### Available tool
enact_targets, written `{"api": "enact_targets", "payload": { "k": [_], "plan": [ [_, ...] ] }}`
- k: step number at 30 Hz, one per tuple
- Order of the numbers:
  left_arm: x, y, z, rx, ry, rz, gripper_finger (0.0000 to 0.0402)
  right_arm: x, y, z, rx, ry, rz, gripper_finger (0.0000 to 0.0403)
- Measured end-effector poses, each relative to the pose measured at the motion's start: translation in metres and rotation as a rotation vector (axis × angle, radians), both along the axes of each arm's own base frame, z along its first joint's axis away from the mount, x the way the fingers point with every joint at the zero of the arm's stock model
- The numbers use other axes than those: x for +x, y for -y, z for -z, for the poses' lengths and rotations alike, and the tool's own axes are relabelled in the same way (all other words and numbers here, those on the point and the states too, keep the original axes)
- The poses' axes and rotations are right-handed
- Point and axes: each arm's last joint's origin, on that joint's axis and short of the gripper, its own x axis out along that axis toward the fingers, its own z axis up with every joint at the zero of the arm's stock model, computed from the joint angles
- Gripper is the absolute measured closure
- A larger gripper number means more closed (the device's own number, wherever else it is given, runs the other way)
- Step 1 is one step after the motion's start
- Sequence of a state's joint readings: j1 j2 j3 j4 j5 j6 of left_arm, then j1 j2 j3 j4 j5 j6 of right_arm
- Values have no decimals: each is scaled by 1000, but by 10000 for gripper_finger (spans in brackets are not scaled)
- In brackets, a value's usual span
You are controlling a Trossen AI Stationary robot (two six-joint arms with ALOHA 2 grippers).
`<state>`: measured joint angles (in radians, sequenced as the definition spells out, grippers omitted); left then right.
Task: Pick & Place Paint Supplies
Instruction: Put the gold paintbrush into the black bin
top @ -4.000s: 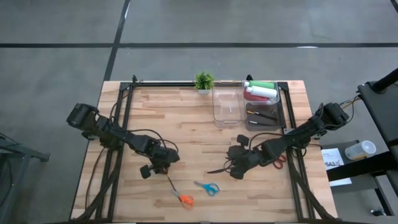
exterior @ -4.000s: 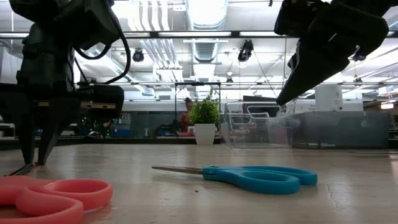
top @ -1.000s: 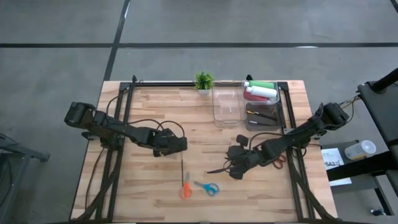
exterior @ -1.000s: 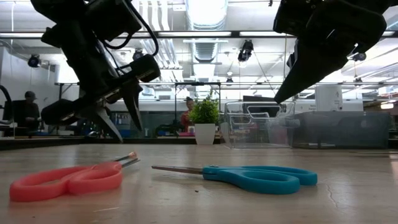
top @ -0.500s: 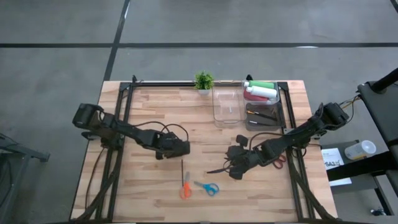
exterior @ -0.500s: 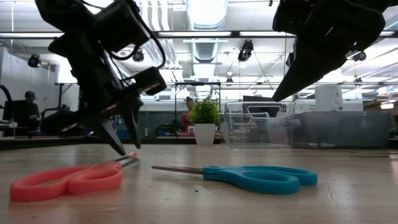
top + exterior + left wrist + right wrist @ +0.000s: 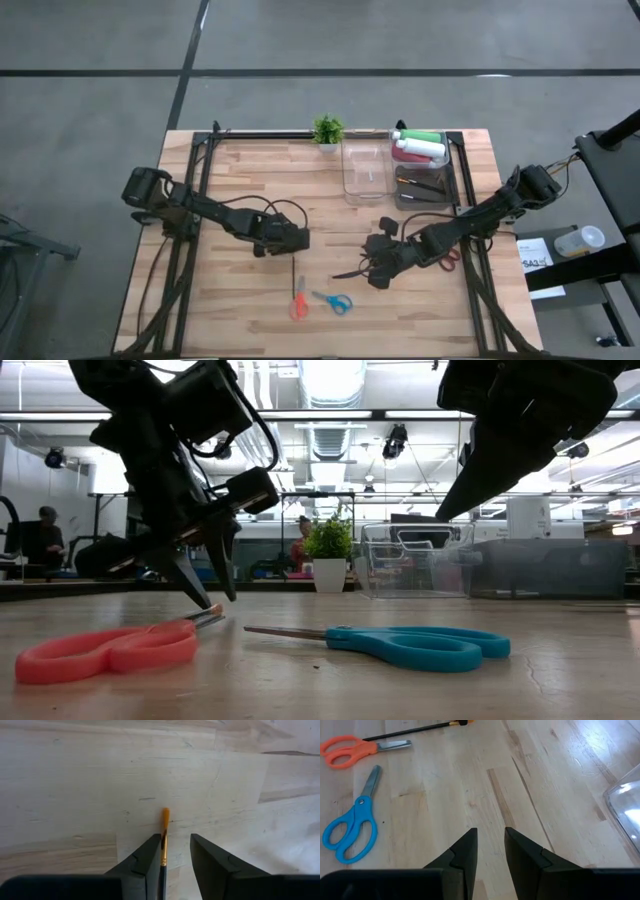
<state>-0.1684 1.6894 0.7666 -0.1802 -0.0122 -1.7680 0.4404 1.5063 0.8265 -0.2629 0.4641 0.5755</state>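
A thin dark brush with an orange tip lies flat on the wooden table, next to orange scissors. My left gripper slants down over the brush's tip end, open by a narrow gap, one finger on each side of the handle. My right gripper hangs above the table right of centre, open by a narrow gap, with nothing between its fingers. Green, red and white squeeze bottles and more brushes lie in a dark grey bin at the back right. My left gripper's fingers stand on either side of the brush's handle just behind the orange tip, coming from above at a slant and lying along the brush. The handle runs right beside one finger's inner edge. Whether it touches, I cannot tell. The brush lies on the table.
Blue scissors lie beside the orange pair near the front edge. A clear bin stands left of the bottle bin, with a small potted plant at the far edge. Red scissors lie under the right arm. Bare wood spans the middle.
My left gripper has gone toward the table's right and far edges, to the brush's tip end. Its fingers have moved farther apart. The brush and the orange scissors have shifted; the blue scissors have stayed where they were.
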Motion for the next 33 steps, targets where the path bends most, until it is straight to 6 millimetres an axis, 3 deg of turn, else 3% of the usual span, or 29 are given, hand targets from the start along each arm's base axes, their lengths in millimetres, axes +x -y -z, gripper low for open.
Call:
{"api": "enact_targets", "payload": {
  "k": [11,23,33],
  "plan": [
    [-1,0,1,4,-5,16,288,1,0,0,4,7,0,310],
    [-2,0,2,6,-22,18,389,1,0,0,4,7,0,310],
    [-1,0,1,8,-10,13,398,1,0,0,4,7,0,310]
  ]
}}
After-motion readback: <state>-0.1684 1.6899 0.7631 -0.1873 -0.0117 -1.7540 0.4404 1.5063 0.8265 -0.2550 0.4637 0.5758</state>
